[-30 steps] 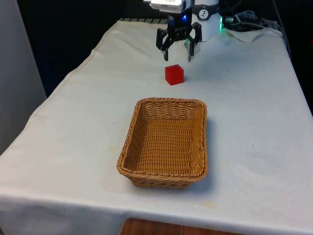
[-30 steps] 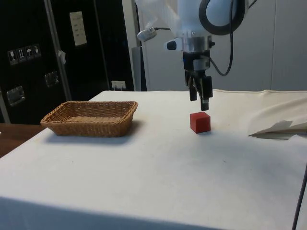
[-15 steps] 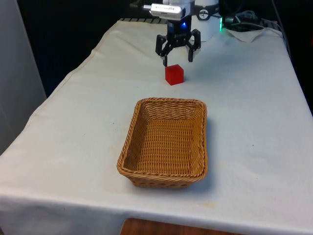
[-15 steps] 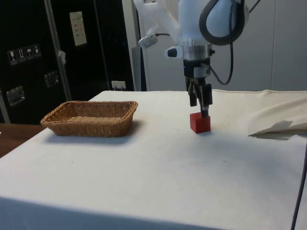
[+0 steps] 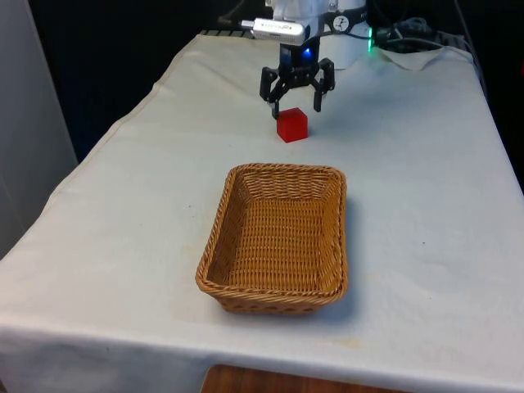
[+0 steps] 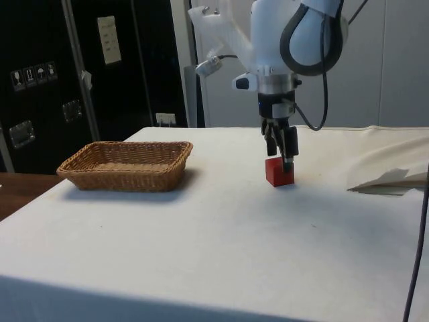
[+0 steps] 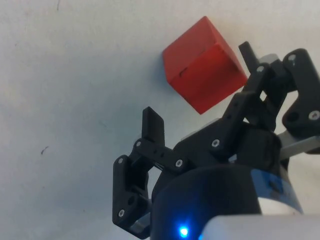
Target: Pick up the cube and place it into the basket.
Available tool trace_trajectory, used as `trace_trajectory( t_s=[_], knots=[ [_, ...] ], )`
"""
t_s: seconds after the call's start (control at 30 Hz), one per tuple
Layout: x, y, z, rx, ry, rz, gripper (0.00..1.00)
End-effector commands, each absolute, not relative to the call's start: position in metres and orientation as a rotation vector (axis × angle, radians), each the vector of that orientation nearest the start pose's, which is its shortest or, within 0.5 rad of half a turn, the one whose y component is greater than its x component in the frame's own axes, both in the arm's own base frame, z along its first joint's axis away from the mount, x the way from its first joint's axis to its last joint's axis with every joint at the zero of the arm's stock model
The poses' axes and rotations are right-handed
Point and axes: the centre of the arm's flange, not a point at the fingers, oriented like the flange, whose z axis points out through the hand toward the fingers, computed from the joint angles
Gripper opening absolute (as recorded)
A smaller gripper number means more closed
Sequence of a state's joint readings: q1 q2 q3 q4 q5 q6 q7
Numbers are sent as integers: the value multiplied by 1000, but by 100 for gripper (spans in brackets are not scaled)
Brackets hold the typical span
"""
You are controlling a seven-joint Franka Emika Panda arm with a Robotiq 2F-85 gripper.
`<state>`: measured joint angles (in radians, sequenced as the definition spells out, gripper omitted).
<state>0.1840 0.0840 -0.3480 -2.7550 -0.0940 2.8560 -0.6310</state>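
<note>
Cube (image 5: 291, 126): red, solid, one piece, resting flat on the white cloth, turned so a corner edge faces the front view. Lies at 12 o'clock from the basket, well apart.

Basket (image 5: 278, 239): shallow, rectangular, tan woven wicker, upright, empty, long axis running 12 to 6 o'clock.

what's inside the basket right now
Nothing: the basket shows bare wicker in the front view. The cube sits on the cloth beyond it, under the open tool.
</note>
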Motion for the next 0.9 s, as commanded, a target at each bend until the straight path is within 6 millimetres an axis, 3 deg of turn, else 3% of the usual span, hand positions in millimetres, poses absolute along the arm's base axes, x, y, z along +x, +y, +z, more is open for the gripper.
trace_trajectory(
  t_s=[0.0,0.87],
  knots=[
    [387,-63,194,-3079,-882,3,100],
    [388,-64,164,-3113,-900,-39,100]
  ],
)
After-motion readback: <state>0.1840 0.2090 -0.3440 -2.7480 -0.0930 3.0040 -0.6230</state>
